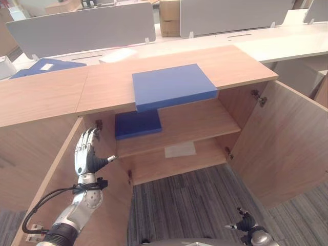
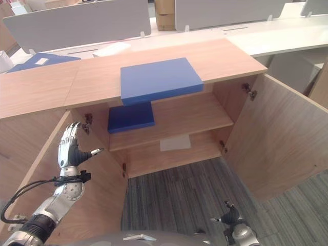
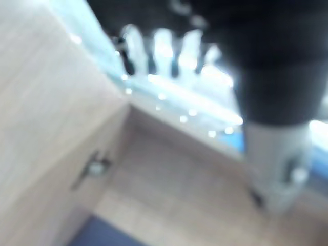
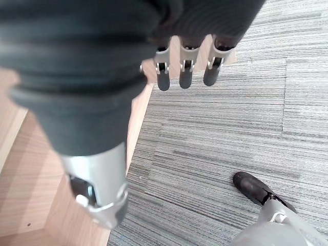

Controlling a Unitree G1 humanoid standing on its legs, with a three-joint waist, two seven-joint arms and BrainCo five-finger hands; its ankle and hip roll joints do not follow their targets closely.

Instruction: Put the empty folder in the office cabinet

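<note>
**A:** Looking at the head view, the light blue folder (image 1: 173,86) is lying flat on top of the wooden cabinet (image 1: 46,95), front edge hanging a bit over the open compartment. That's roughly 12 o'clock from picture centre. Not inside yet.

**B:** And the darker blue one?

**A:** A second, dark blue folder (image 1: 137,124) lies on the upper shelf (image 1: 200,122) inside, tucked toward the left end, right under the overhang of the first. Below that, on the lower shelf, there's a pale sheet of paper (image 1: 180,149) around 6 o'clock from the light folder.

**B:** Hands?

**A:** The left hand (image 1: 86,151) is up at about 9 o'clock, in front of the inner face of the open left door (image 1: 61,174), fingers straight and spread, thumb sticking out toward the shelves. Holding nothing. Can't tell if it touches the door.

**B:** Right one?

**A:** The right hand (image 4: 187,61) is low at about 5 o'clock, over the grey striped carpet (image 1: 195,200). Its wrist view shows fingers hanging relaxed, nothing in them. The right door (image 1: 284,143) is swung wide open too.

**B:** Anything behind?

**A:** White desks with grey divider panels (image 1: 87,25), and another blue folder (image 1: 43,66) at 10 o'clock.
</note>
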